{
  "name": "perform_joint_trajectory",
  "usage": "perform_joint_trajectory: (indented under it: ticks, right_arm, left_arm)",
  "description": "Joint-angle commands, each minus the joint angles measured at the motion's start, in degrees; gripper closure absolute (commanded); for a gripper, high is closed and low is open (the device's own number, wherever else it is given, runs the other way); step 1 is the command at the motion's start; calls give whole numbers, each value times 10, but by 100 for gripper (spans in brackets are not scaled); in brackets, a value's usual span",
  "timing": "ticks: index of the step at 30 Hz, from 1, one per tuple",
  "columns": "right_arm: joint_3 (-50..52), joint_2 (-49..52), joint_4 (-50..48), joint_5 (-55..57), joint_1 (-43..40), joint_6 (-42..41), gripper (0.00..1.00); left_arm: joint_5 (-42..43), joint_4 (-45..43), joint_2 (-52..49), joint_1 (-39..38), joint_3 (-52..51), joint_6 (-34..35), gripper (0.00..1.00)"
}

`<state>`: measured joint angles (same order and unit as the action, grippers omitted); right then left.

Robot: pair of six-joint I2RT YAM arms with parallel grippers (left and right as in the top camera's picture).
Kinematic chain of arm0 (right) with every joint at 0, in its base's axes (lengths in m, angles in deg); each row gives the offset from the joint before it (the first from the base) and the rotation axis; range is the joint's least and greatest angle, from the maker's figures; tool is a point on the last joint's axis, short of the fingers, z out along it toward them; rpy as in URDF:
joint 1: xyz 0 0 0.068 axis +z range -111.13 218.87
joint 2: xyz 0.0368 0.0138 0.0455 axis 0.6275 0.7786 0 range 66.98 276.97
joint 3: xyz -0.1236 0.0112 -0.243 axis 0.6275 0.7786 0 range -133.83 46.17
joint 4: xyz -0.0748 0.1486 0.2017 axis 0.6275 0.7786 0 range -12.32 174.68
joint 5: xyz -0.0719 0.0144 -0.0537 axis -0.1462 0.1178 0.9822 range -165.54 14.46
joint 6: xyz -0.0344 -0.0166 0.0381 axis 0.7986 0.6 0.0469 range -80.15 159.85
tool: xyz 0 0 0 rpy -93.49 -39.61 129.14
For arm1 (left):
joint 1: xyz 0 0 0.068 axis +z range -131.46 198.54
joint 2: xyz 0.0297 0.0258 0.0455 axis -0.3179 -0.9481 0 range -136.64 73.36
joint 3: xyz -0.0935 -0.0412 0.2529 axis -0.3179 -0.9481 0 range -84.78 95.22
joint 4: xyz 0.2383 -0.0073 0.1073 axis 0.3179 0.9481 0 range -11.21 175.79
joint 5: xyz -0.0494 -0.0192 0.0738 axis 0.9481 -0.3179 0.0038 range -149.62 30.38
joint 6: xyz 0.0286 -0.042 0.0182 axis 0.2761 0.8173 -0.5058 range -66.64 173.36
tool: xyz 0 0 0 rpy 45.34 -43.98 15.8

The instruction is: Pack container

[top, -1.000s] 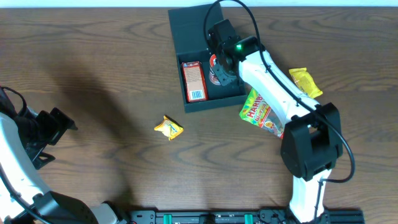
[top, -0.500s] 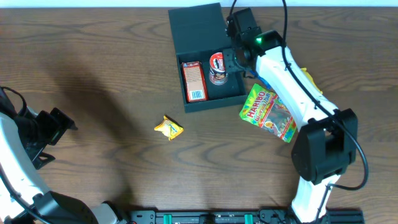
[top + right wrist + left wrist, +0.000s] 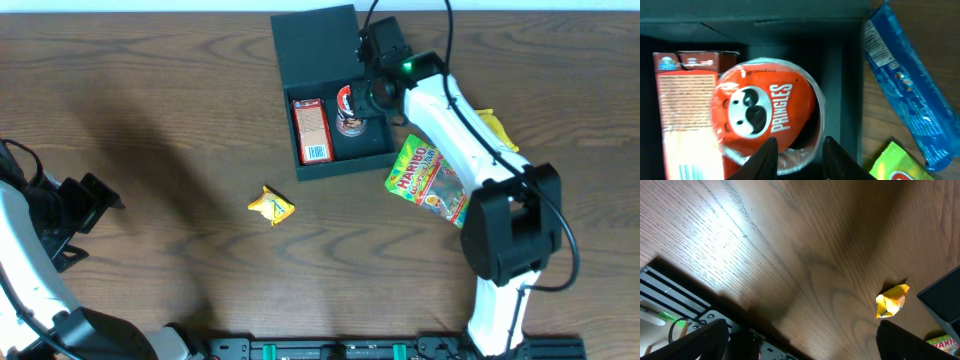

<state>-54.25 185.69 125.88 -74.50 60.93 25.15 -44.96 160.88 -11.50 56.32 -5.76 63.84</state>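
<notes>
Toppling threatened: the right gripper [image 3: 801, 152], spread empty just above the Pringles can [image 3: 765, 112] inside the container [image 3: 315, 45], might clip it.

1 dark box [image 3: 315, 45], 1 Pringles can [image 3: 349, 108], 1 red carton [image 3: 312, 130], 1 Haribo bag [image 3: 425, 178], 2 yellow packets [image 3: 271, 206] [image 3: 497, 127], 1 blue packet [image 3: 900, 85]

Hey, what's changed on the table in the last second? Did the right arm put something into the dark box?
The right gripper shifted a little over the container and is open. The Pringles can is still just below it inside, beside the red carton. The left gripper, small yellow packet and Haribo bag stayed put.
</notes>
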Motion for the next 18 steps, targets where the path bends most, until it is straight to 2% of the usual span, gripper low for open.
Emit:
perform_joint_trajectory:
  ticks: [1, 3, 6, 11, 18]
  right_arm:
    - [0, 13, -3, 7, 6, -7, 70]
    - [0, 17, -1, 12, 7, -7, 75]
    - [0, 21, 0, 22, 8, -7, 89]
    - [0, 21, -1, 22, 9, -7, 98]
    - [0, 18, 2, 17, 8, -23, 99]
  left_arm:
    - [-2, 2, 2, 2, 6, 0, 5]
    - [-2, 2, 2, 2, 6, 0, 5]
    - [-2, 2, 2, 2, 6, 0, 5]
    - [-2, 2, 2, 2, 6, 0, 5]
    - [-2, 2, 2, 2, 6, 0, 5]
